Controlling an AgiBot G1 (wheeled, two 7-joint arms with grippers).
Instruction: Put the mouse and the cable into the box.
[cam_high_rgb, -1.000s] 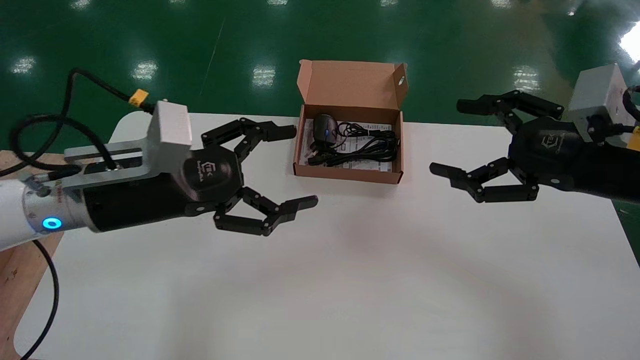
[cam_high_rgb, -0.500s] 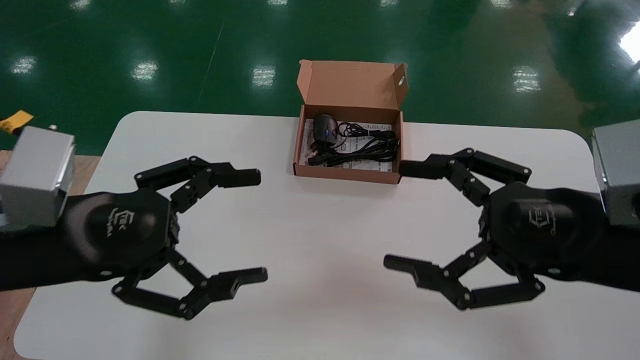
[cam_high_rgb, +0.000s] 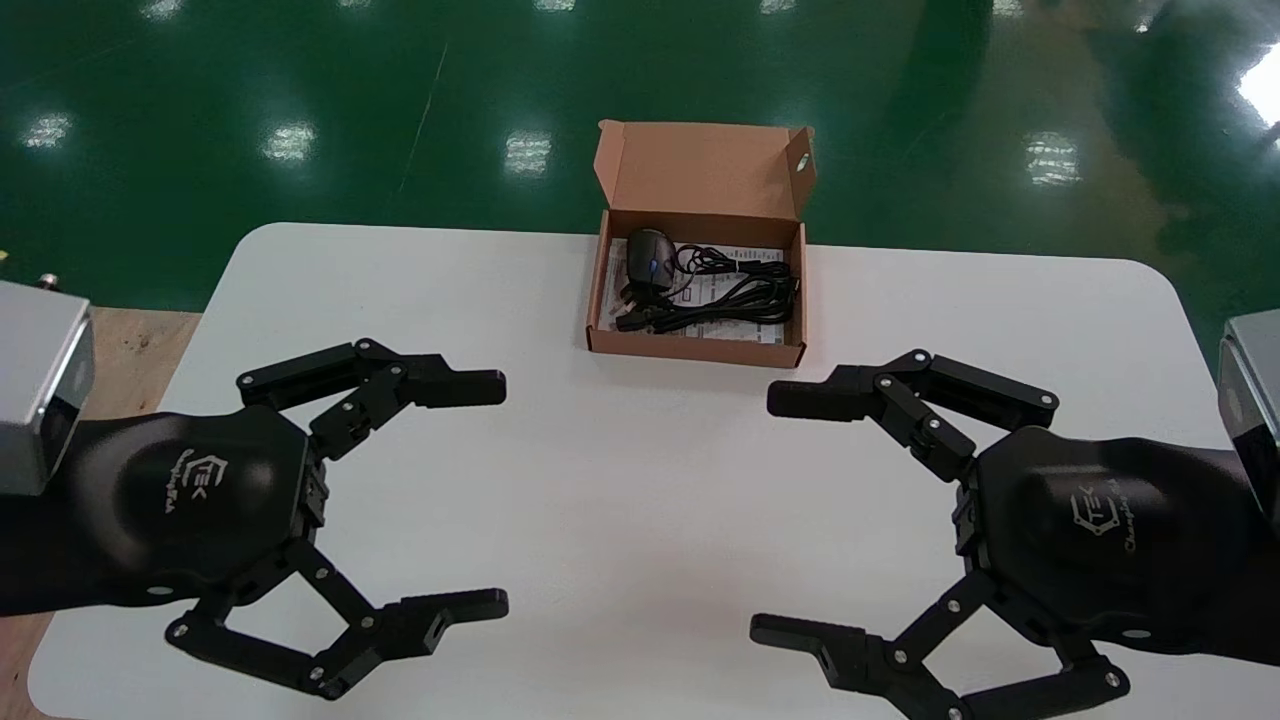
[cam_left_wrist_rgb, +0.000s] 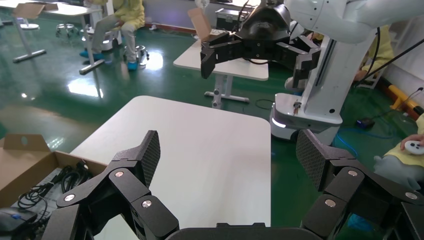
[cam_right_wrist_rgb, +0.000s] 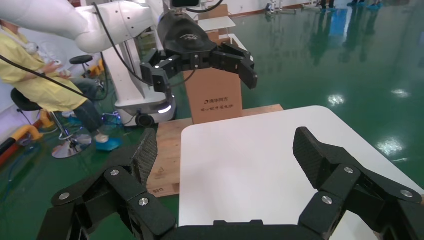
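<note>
Task judged as good as done: lying inside the box (cam_high_rgb: 700, 355), at its left end, the mouse (cam_high_rgb: 650, 262), with the cable (cam_high_rgb: 740, 295) coiled beside it on a printed sheet. Hovering spread wide and empty over the near half of the surface (cam_high_rgb: 640, 480): left gripper (cam_high_rgb: 495, 495) and right gripper (cam_high_rgb: 772, 515), well apart, both short of the box. To finish well, keep clear of the raised lid and pull back straight. Plenty of bare room between and ahead; mind the far edge close behind the box.

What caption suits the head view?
Mouse and cable in the open box; left gripper and right gripper hover open above the table.
</note>
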